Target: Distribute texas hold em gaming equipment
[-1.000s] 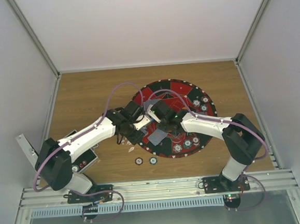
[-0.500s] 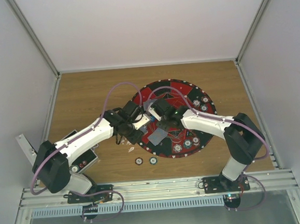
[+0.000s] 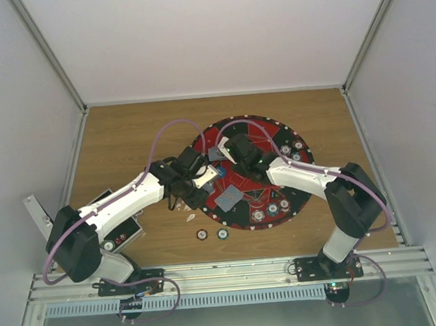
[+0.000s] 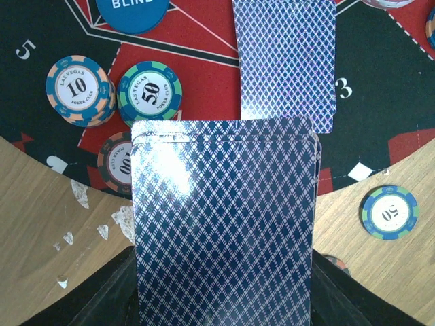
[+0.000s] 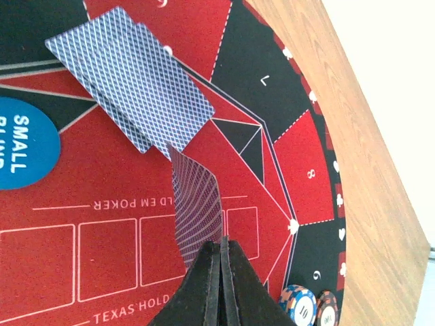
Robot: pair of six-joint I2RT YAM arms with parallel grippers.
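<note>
Since a second ago the right gripper has swung farther up the mat, away from the left gripper, which we see has barely shifted. The right jaws are pinched tight on the near edge of one card, which stands on edge and bows sideways above the red field. Just beyond that card a pair of cards lies face down and overlapping on the mat, with a blue disc lettered SMALL BLIND beside them.

We find the left gripper about half open, clamped on the deck, which it holds flat and face down over the spot where the mat's rim meets the table. Past the deck's far edge a pair of overlapping cards lies face down on the mat; whether they touch the deck we cannot tell. Left of it a 10 chip and a 50 chip sit side by side, touching, and a 100 chip is half hidden under the deck. White flecks dot the wood by the deck's left edge. From above we count two stray chips on the bare table just off the mat's near rim, and further chip clusters on the mat's right side.
</note>
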